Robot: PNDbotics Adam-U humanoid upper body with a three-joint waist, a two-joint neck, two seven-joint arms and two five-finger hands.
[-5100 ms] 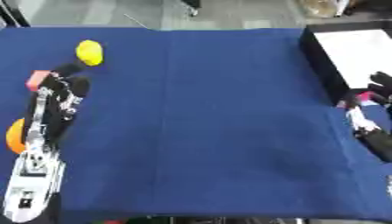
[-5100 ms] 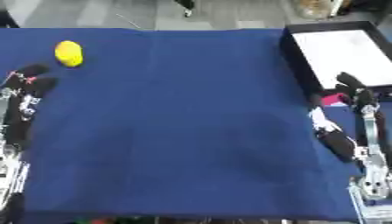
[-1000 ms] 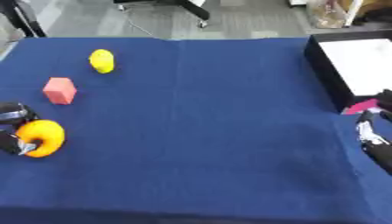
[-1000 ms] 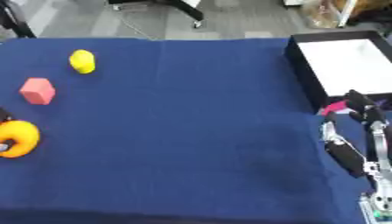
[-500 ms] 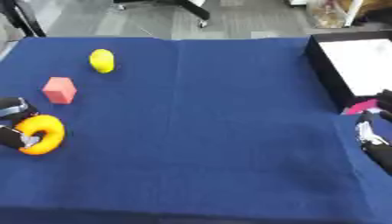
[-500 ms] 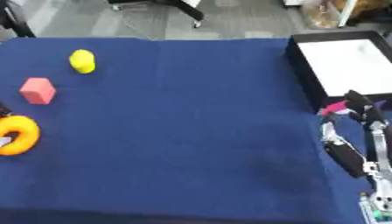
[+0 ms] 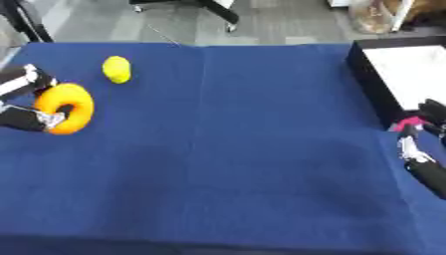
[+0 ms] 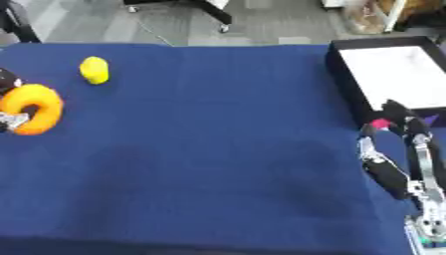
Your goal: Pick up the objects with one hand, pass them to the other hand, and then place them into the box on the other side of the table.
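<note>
While the left hand held the orange ring at the left edge of the blue table, its fingers were curled round the ring from above and below, so the ring stood tilted on edge and seemed lifted clear of the cloth, probably to be carried toward the middle for the handover. In the left eye view a yellow object lay farther back on the cloth, apart from the ring and untouched. At the far right sat the black box with its white floor bare, the place where the things are meant to end up.

From the right eye view the right hand showed best: it rested just beside the near corner of the box, fingers open but bent and pointing forward, grasping nothing, likely waiting to receive the ring. Something small and pink showed at its fingertips; what it was could not be made out. Ring and right hand were well apart, so the pass was not yet begun.
</note>
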